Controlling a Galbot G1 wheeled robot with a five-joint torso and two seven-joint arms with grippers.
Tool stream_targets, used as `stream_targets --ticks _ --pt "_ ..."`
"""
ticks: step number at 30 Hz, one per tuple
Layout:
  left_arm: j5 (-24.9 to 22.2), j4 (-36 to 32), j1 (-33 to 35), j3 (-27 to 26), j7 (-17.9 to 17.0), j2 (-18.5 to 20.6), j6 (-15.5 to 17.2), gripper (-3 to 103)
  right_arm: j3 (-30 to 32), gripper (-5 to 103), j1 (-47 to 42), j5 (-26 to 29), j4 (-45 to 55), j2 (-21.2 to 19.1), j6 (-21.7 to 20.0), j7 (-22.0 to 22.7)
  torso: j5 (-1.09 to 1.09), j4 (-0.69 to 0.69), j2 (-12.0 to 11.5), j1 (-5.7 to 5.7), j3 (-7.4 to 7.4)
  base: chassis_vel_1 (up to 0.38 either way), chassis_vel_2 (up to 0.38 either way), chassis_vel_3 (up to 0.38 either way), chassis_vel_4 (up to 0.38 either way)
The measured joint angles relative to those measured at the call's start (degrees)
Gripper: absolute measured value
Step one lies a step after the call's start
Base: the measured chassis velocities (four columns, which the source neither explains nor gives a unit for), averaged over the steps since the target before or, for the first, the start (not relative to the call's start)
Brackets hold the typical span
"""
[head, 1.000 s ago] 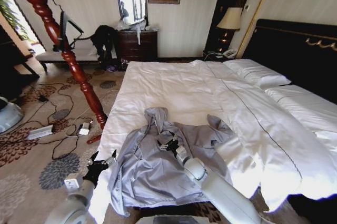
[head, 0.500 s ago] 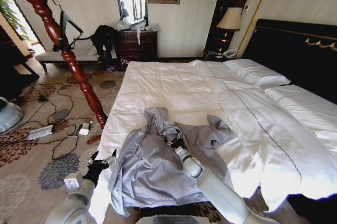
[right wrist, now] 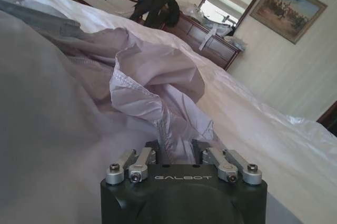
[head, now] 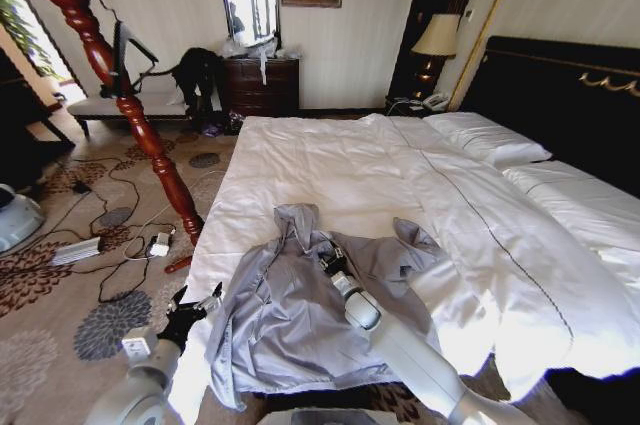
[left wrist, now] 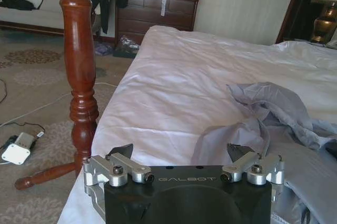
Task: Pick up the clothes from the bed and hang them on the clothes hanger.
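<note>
Right gripper [head: 329,261] closing on the jacket [head: 300,315] near its collar, on the bed [head: 330,165]; left gripper [head: 195,307] released at 8 o'clock.

A pale silvery-grey jacket [head: 320,300], shiny and crinkled, lies lower centre on a bed [head: 350,170] of plain white sheets crossed by one thin dark seam; its headboard [head: 560,105] at right is black with a gold trim line. A reddish-brown turned wooden pole [head: 120,95] slants down the upper left. The carpet [head: 60,295] at lower left is tan with dark grey and brown floral medallions. Both arms are pale grey with black grippers: the right gripper [head: 329,261] on the jacket, the left gripper [head: 195,307] at lower left. Far walls are cream with faint vertical stripes; a dark brown dresser [head: 262,85] stands top centre.
</note>
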Motion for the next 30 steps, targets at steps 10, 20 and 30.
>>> stream_targets --ticks 10,20,30 --pt "-11.4 3.1 -13.3 5.8 -1.9 8.1 3.2 100 0.4 7 -0.4 2.8 0.2 -1.4 -0.8 0.7 -0.01 -0.02 0.0 0.01 0.01 0.000 0.000 0.000 0.000" --pt "-29.9 8.5 -41.7 25.2 -7.6 12.1 4.1 100 -3.3 0 4.3 5.1 -1.0 1.3 -1.5 1.4 0.00 0.02 0.0 0.01 0.00 0.000 0.000 0.000 0.000" --pt "-33.0 18.4 -56.1 39.1 -8.3 2.5 4.7 89 -2.0 0 3.0 5.7 -0.5 -0.1 -1.7 1.7 0.01 -0.02 0.0 0.01 0.00 0.000 0.000 0.000 0.000"
